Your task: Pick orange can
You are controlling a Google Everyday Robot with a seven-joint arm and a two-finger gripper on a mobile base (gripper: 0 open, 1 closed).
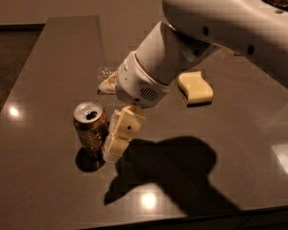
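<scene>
Tabletop (48, 186), dark and glossy with lamp glints, runs back to a plain wall; dark floor lies past its left edge. The orange can (90, 128) stands upright toward the front-left corner, its silver top pierced, its contents out of sight. A clear bottle (104, 73) peeks out behind the arm, and a pale block (196, 86) lies toward the right edge. The gripper (107, 122) hangs at the can's right side with its fingers spread wide, the nearer finger (121, 137) just beside the can.
</scene>
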